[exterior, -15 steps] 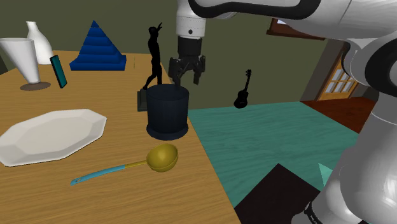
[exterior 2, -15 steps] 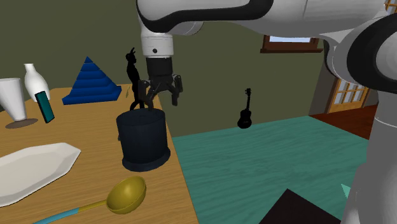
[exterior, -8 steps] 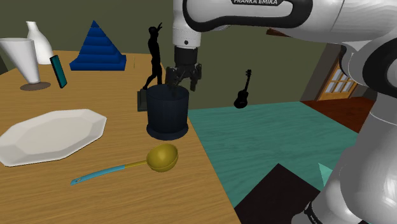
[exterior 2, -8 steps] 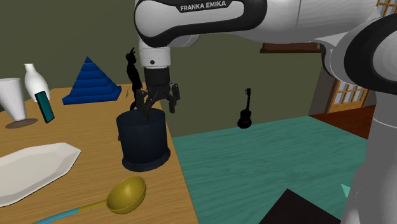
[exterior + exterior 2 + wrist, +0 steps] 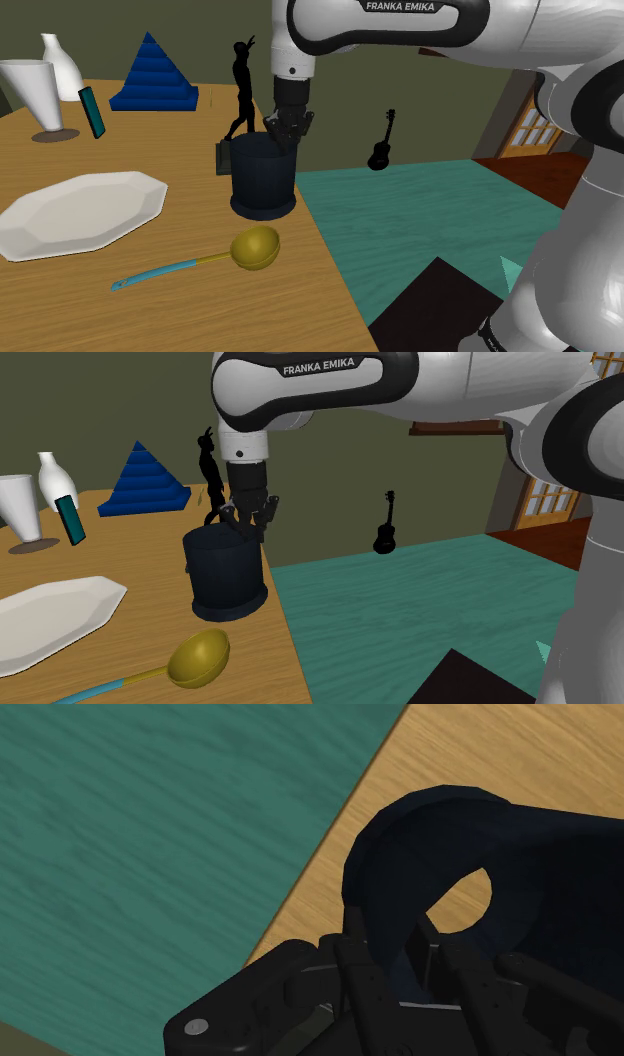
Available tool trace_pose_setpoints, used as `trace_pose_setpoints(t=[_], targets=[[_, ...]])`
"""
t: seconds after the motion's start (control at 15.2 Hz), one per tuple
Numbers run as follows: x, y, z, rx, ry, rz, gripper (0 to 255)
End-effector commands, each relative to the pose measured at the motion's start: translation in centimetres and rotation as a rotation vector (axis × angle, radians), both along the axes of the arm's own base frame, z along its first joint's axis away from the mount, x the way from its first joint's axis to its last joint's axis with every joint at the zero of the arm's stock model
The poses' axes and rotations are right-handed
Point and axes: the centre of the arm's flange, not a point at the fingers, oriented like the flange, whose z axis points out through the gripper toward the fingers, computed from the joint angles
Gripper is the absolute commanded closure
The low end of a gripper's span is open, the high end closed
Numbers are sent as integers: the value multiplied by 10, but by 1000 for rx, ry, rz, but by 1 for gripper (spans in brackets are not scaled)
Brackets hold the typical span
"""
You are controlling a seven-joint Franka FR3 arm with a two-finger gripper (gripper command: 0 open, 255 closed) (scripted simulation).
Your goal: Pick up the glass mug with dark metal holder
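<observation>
The mug [image 5: 263,180] is a dark navy cylinder on a wider base, drawn opaque, standing upright on the wooden table [image 5: 170,300] near its edge. It also appears as the mug [image 5: 226,577] in the second exterior view. My black gripper [image 5: 281,143] comes straight down onto the rim's far side, and the gripper [image 5: 245,530] has its fingers drawn together there. In the wrist view the gripper [image 5: 395,959] clasps the mug [image 5: 480,844] wall, one finger inside and one outside. The mug's base rests on the table.
A white plate [image 5: 80,210] and a gold ladle [image 5: 250,248] with a blue handle lie in front of the mug. Behind it stand a black figurine [image 5: 241,90], a blue pyramid [image 5: 153,75], a teal phone [image 5: 92,112] and two white vases [image 5: 30,90]. Teal floor [image 5: 420,220] lies beyond the table edge.
The gripper came down from above the mug onto its rim, and its fingers went from spread apart to shut on the wall. The mug has not moved.
</observation>
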Motion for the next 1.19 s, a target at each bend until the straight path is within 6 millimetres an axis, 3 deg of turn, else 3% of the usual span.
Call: trace_pose_setpoints(t=[0.0, 0.2, 1.12], targets=[[0, 0, 0, 0, 1, 0, 255], [0, 0, -1, 0, 1, 0, 255], [0, 0, 73, 0, 1, 0, 255]])
